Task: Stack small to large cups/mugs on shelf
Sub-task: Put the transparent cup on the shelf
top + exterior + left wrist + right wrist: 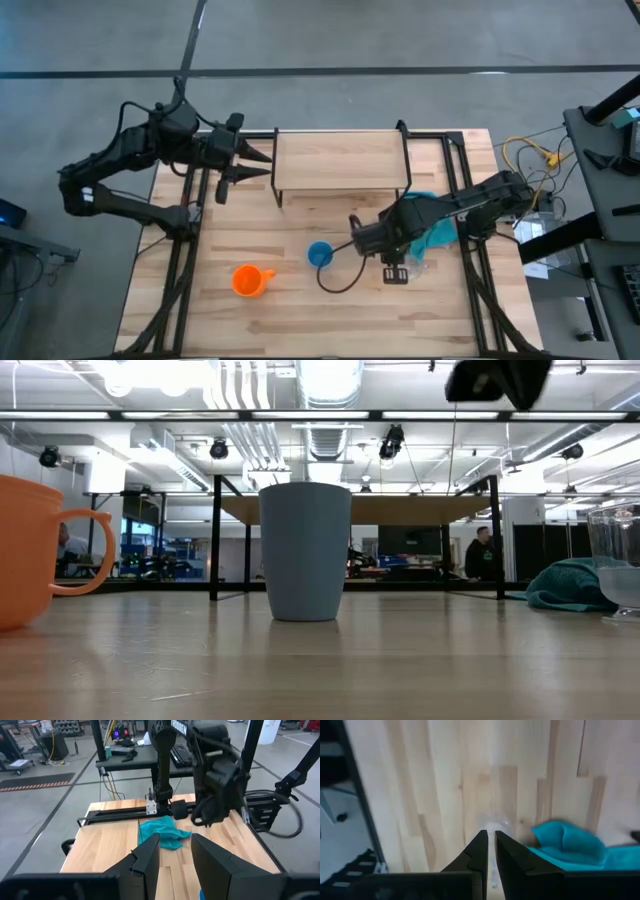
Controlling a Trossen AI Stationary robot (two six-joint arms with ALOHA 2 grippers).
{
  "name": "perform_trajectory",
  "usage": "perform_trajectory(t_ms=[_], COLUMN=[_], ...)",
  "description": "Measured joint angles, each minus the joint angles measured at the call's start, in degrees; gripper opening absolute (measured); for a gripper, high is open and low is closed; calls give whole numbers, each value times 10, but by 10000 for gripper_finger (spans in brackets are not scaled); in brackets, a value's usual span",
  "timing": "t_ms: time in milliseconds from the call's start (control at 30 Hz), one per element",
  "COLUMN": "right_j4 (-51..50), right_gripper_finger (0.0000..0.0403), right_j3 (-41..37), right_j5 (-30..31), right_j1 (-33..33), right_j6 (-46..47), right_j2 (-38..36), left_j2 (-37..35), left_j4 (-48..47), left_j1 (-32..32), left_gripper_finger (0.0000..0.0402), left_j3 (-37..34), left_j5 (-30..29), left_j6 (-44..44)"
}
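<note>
The blue cup (pixel 319 254) (pixel 305 550) stands upright on its base mid-table. The orange mug (pixel 250 280) (pixel 30 550) stands to its left, nearer the near edge. The clear cup (pixel 618 560) (pixel 496 826) stands on the table beside the teal cloth (pixel 436 226). My right gripper (pixel 395 271) (pixel 491 836) hangs high over the table, pointing down above the clear cup, its fingers almost together. The wooden shelf (pixel 340 160) (pixel 360 510) stands on black legs at the far side. My left gripper (pixel 262 165) (pixel 176 842) hovers open at the shelf's left end.
A black cable (pixel 340 282) loops over the table between the blue cup and my right gripper. Black frame rails (pixel 185 250) run along both table sides. Bare wood lies near the near edge, right of the orange mug. A person (pixel 482 555) stands far behind the table.
</note>
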Motion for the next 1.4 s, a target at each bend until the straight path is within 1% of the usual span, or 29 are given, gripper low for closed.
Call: perform_trajectory(t_ms=[100, 167, 267, 367, 433, 567, 767, 900, 1033, 1200, 1300, 1400], right_j4=[1, 0, 1, 1, -1, 5, 33, 62, 79, 106, 121, 120], right_gripper_finger=[29, 29, 28, 28, 28, 28, 28, 28, 28, 29, 29, 29], right_j3=[31, 50, 71, 80, 85, 87, 87, 87, 87, 87, 87, 87], right_j5=[0, 0, 0, 0, 0, 0, 2, 0, -4, -4, -7, -44], right_j1=[0, 1, 3, 9, 14, 24, 30, 30, 27, 12, 9, 9], right_j6=[0, -1, -9, -44, -62, -70, -64, -61, -26, 50, 60, 56], right_j2=[0, 0, -1, -9, -17, -43, -91, -106, -103, -79, -60, -40], left_j2=[6, 12, 21, 26, 25, 15, -16, -42, -66, -91, -101, -109], left_j4=[13, 22, 36, 47, 45, 49, 82, 81, 67, 52, 50, 49], left_j1=[0, 0, 0, 0, 0, 0, -1, -1, -1, 0, 0, 0], left_gripper_finger=[99, 99, 99, 99, 99, 99, 99, 99, 99, 99, 99, 99], left_j3=[0, 0, 0, 0, 0, 1, 7, 5, 1, 0, 0, 0], left_j5=[0, 1, 2, 3, 7, 25, 27, 27, 27, 28, 29, 29], left_j6=[-3, -22, -89, -152, -176, -164, -156, -136, -128, -128, -128, -129])
